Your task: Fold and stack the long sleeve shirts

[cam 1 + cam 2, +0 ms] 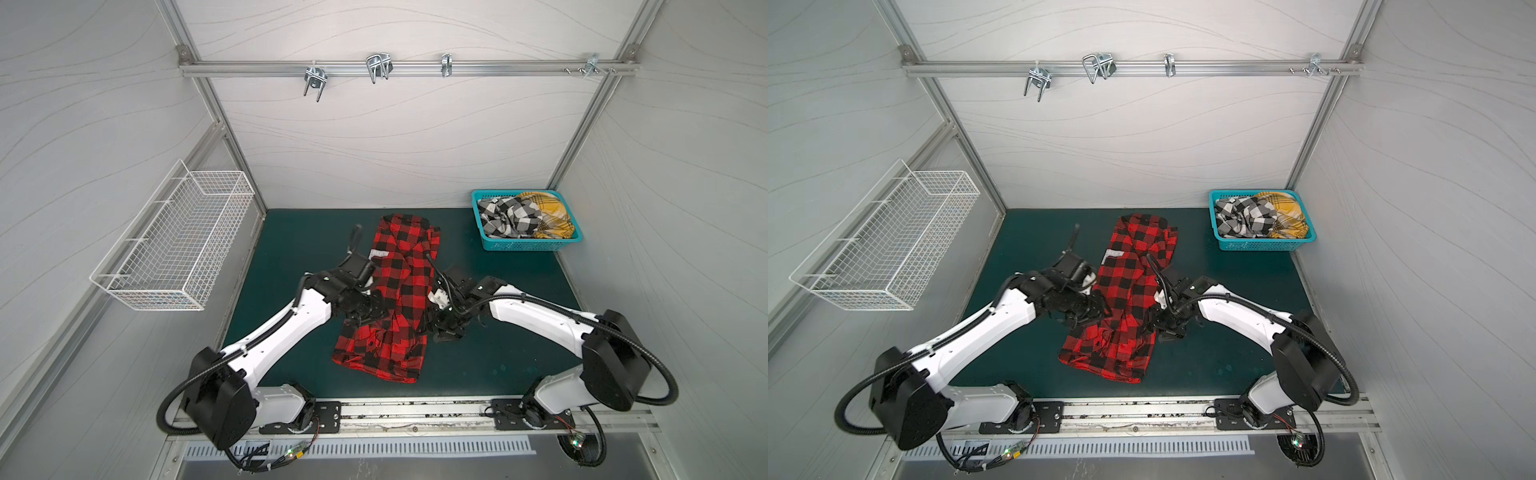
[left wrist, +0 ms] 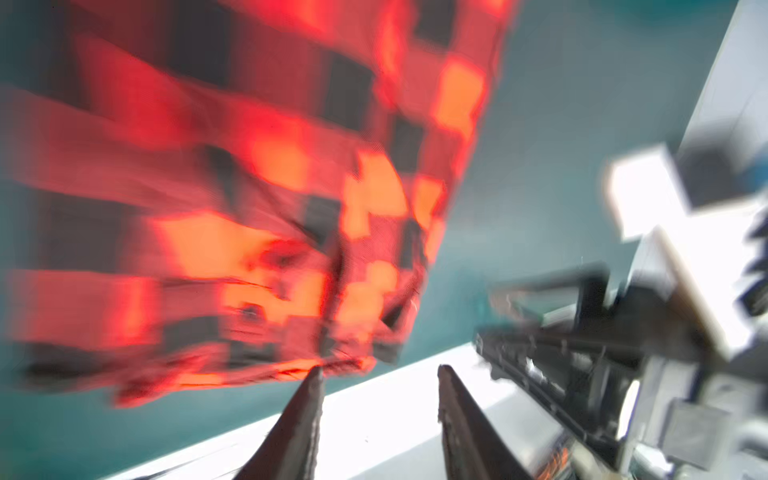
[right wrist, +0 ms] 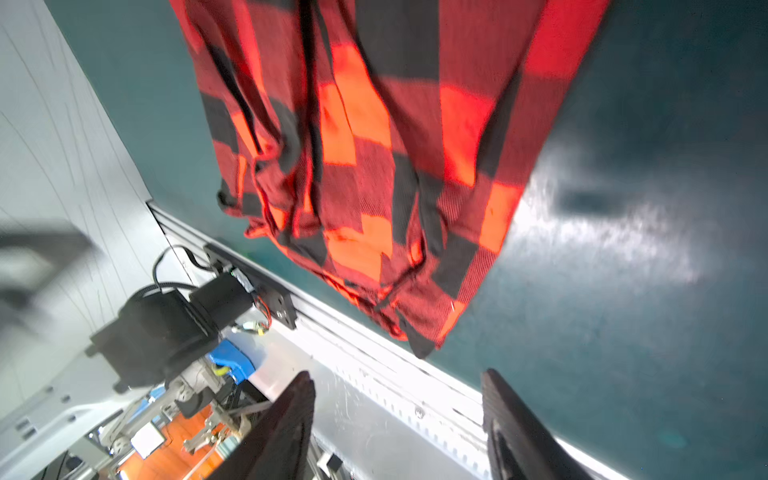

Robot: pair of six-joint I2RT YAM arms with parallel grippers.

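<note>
The left pincer (image 2: 378, 370) is released: its two fingers stand apart with nothing between them, and one fingertip (image 2: 313, 376) lies at the edge of the red-and-black shirt (image 2: 249, 187); this wrist view is blurred, so contact cannot be confirmed. The right pincer (image 3: 395, 374) is likewise released, its fingers wide apart and clear of the cloth. In both top views the two pincers sit at mid-length of that shirt, the left pincer (image 1: 365, 318) over its left edge and the right pincer (image 1: 444, 332) at its right edge. Count: two pincers, three shirts, two baskets. The red-and-black shirt (image 1: 399, 291) lies at the centre of the frame on the dark green table (image 1: 291, 249), drawn into a long narrow band running from upper to lower frame, creased along its length, wider at the lower end, with a white lettered strip (image 1: 379, 253) on its left edge. The blue plastic basket (image 1: 528, 246), at the upper right of the table, contains two crumpled shirts: the black-and-white shirt (image 1: 507, 220) on the left and the yellow shirt (image 1: 550, 220) on the right. The white wire basket (image 1: 174, 249) hangs on the wall at the left of the frame.
</note>
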